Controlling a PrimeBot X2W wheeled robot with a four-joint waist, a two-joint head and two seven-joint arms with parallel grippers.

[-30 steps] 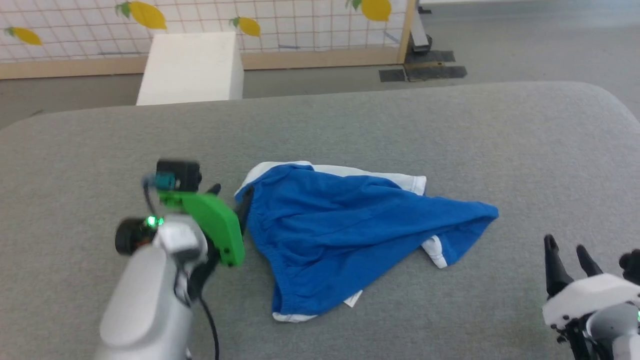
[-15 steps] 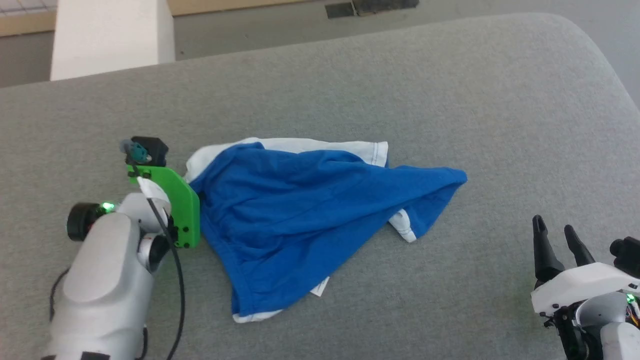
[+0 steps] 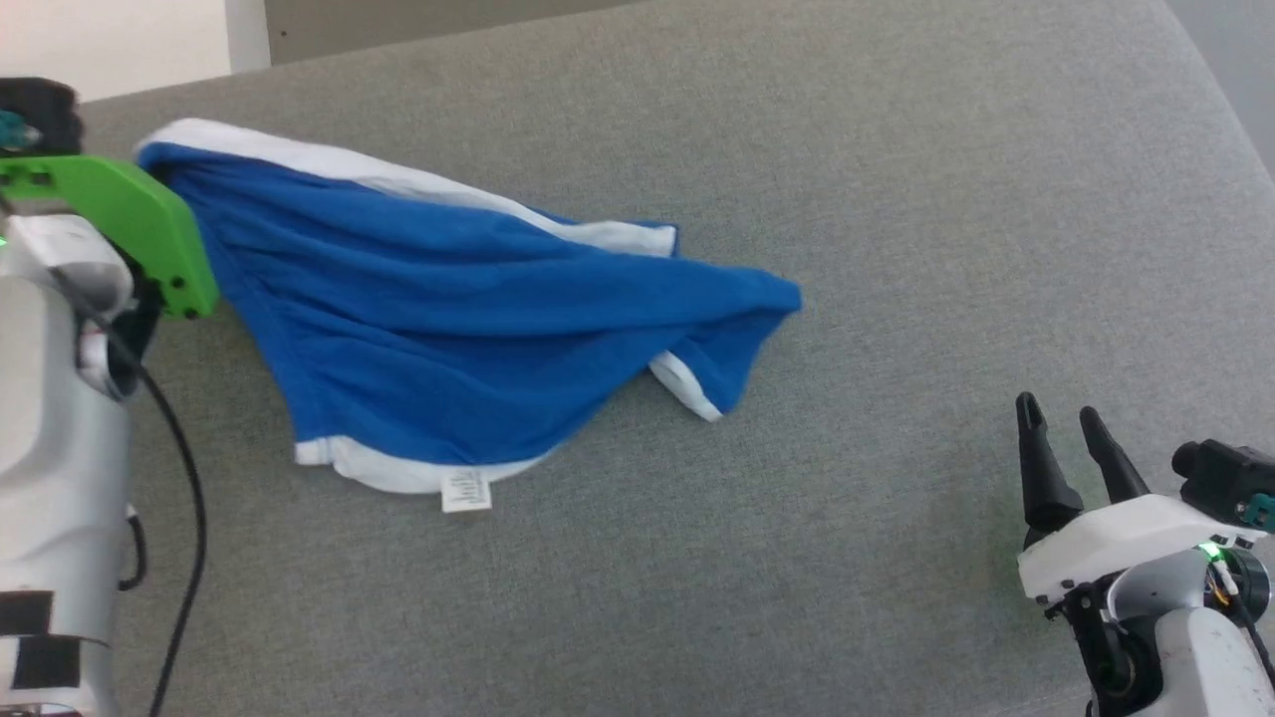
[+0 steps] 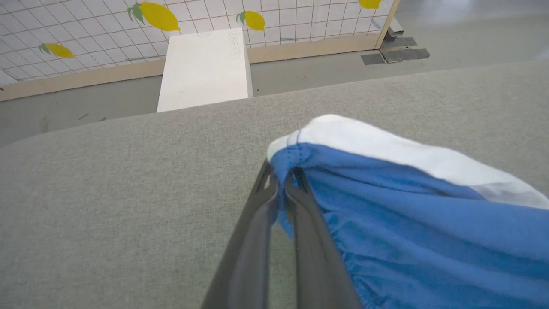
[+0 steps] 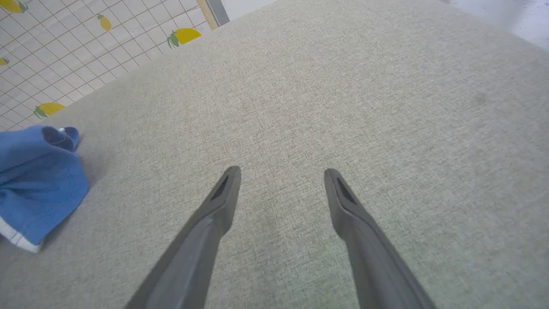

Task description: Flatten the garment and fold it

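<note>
The bright blue shorts [image 3: 468,309] lie stretched across the grey padded table [image 3: 896,199], white waistband along the near edge with a small white tag [image 3: 465,490]. My left gripper [image 4: 281,174] is shut on the shorts' [image 4: 407,206] blue corner beside a white stripe, holding it lifted at the far left. In the head view that arm's green wrist plate [image 3: 129,224] hides the fingers. My right gripper [image 3: 1061,423] stands open at the lower right, well apart from the cloth. Its fingers [image 5: 223,197] hover over bare table, with a blue leg end [image 5: 38,180] at the left.
Beyond the table's far edge stand a white box [image 4: 206,68] on the floor and a tiled wall with yellow lemon prints [image 4: 158,15]. Bare grey table surface [image 5: 343,107] spreads around the right gripper.
My left gripper has pulled the shorts' corner to the left, stretching the cloth out; the tag now shows at the near edge. The head camera has tilted down.
</note>
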